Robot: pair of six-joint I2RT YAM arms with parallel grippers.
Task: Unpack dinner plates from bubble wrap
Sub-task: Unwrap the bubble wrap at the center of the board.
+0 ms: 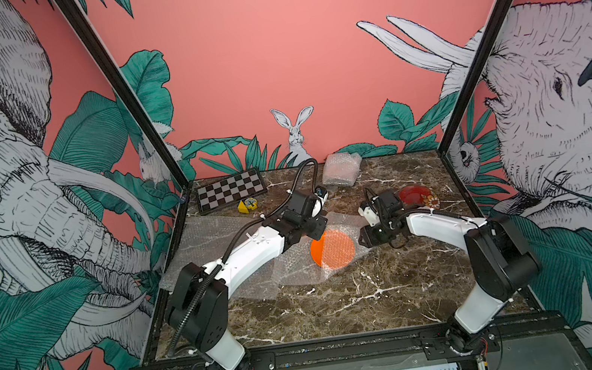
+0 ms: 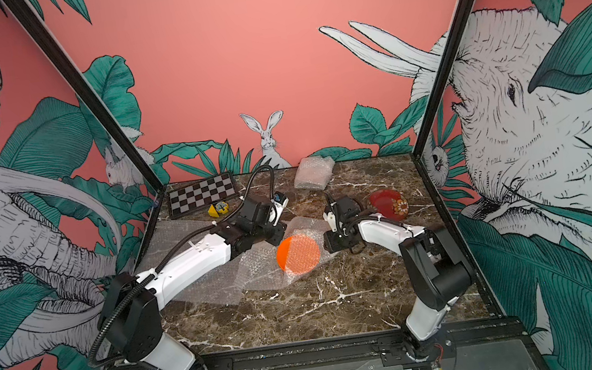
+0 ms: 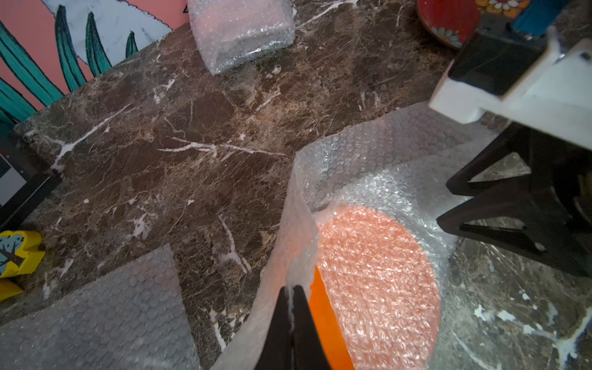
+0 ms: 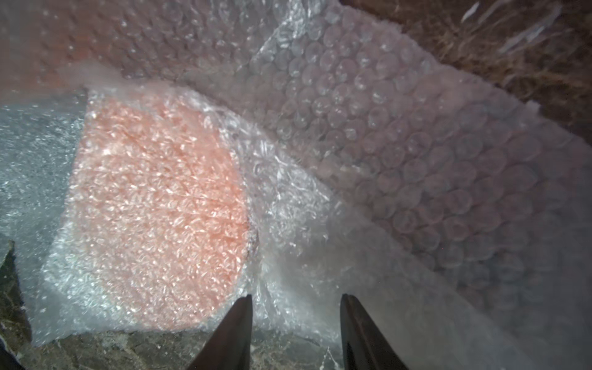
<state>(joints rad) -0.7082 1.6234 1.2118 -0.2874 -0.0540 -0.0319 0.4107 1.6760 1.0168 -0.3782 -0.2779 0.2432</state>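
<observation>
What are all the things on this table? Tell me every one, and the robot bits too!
orange plate: one, bright orange, table middle, mostly under wrap.
red plate: one, dark red with flowers, far right, bare.
plate's bubble wrap: one sheet, clear whitish, under and over the orange plate.
flat bubble wrap: one sheet, clear, left side, partly under the left arm.
bubble wrap bundle: one, clear, at the back; contents hidden.
checkered board: one, black and white, back left.
yellow toy: one or two pieces, beside the board.
table: one, brown marble.
left gripper: black, shut on the plate's bubble wrap.
right gripper: black, open, at the same wrap.
</observation>
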